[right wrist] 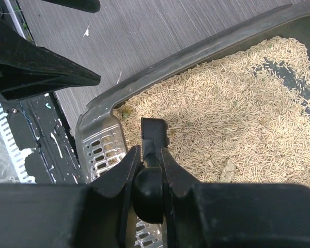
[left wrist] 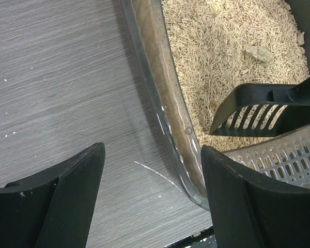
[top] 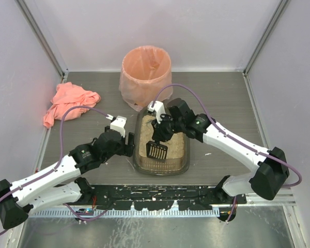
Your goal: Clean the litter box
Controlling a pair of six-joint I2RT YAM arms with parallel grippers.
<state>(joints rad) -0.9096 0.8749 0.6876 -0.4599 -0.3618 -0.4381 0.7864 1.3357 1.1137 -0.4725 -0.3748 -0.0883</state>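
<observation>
The litter box (top: 185, 157) is a dark shallow tray of beige pellets in mid-table. My right gripper (top: 163, 130) is shut on the handle (right wrist: 154, 133) of a black slotted scoop (top: 157, 150). The scoop blade (left wrist: 250, 111) hangs tilted just above the pellets at the near end. A pale clump (left wrist: 258, 52) lies on the pellets further in. My left gripper (left wrist: 152, 191) is open and beside the box's near-left wall (left wrist: 164, 98). Both fingers are over the table. Whether it touches the wall I cannot tell.
A round bin lined with a peach bag (top: 145, 72) stands just behind the box. A pink cloth (top: 70, 101) lies at the far left. A grey perforated plate (right wrist: 101, 147) sits in the box's near end. Enclosure walls close both sides.
</observation>
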